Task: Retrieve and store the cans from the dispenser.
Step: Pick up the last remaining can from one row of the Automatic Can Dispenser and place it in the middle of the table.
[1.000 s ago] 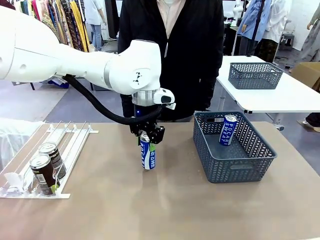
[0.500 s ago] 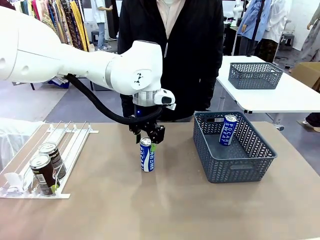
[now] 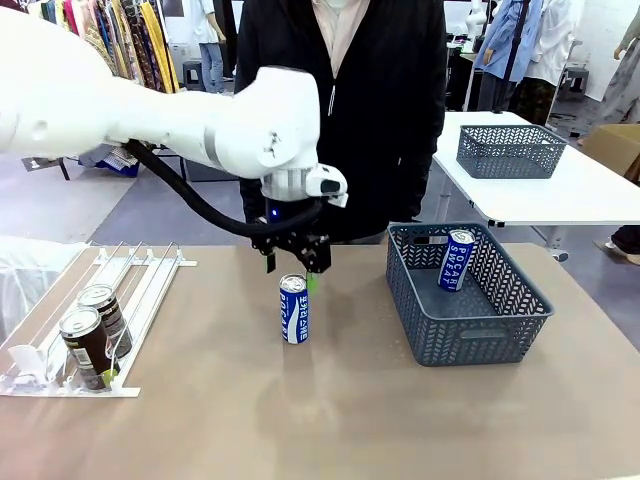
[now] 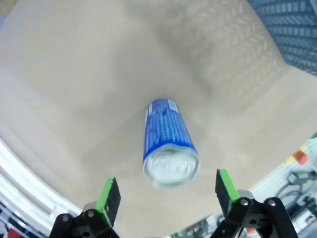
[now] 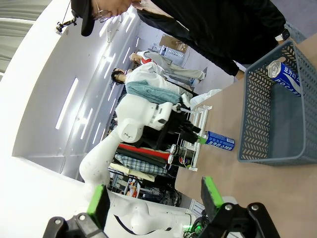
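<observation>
1. Nearest us, two dark cans (image 3: 88, 348) sit in the dispenser (image 3: 140, 270) at the left edge of the bench (image 3: 350, 410).
2. Mid-bench, a blue can (image 3: 293, 310) stands upright with its long axis vertical, touching only the bench.
3. Just above it hangs the left end effector (image 3: 291, 272), fingers spread and pinching nothing. The can lies straight below, so this arm is far nearer than the right end effector (image 5: 154, 197) — also spread and empty, well apart.
4. Farther right, the grey basket (image 3: 470, 330) holds a second blue can (image 3: 456, 260), leaning — we judge the standing one belongs there too.
</observation>
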`<state>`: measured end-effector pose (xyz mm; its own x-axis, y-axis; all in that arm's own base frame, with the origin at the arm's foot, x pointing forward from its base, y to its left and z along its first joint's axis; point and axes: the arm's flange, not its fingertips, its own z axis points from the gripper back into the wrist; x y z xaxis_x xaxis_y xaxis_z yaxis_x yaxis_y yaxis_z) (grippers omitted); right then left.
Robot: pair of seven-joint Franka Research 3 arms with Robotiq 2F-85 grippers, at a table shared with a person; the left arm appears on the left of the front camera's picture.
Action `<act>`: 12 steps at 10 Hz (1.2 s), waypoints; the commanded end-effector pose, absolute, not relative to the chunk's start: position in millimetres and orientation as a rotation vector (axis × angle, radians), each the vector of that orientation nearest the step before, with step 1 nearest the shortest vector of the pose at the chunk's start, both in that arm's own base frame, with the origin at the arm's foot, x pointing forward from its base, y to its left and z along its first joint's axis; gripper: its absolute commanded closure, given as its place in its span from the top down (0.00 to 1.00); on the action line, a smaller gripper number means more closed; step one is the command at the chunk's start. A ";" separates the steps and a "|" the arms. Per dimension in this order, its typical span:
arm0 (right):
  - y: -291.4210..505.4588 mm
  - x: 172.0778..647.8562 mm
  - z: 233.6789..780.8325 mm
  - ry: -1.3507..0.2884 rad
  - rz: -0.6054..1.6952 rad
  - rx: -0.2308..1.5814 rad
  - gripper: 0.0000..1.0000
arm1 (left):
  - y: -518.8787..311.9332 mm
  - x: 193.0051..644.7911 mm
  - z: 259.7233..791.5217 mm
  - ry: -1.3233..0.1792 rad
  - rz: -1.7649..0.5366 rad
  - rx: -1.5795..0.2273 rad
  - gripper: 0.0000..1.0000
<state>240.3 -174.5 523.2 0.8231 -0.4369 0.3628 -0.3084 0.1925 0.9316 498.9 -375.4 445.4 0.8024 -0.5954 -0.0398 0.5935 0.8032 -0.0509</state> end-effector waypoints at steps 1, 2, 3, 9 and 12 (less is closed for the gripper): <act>-174.6 243.4 527.1 -0.678 -0.088 1.418 1.00 | -304.2 473.0 517.9 0.071 -0.565 -0.204 1.00; -174.6 243.4 527.1 -0.678 -0.088 1.418 1.00 | -248.9 451.8 554.9 0.026 -0.542 -0.292 1.00; -174.6 243.4 527.1 -0.678 -0.088 1.418 1.00 | -187.2 432.7 579.0 -0.040 -0.536 -0.379 1.00; -174.6 243.4 527.1 -0.678 -0.088 1.418 1.00 | 133.6 326.8 489.5 -0.343 0.142 -1.107 1.00; -174.6 243.4 527.1 -0.678 -0.088 1.418 1.00 | 156.5 307.8 475.4 -0.287 0.173 -1.071 1.00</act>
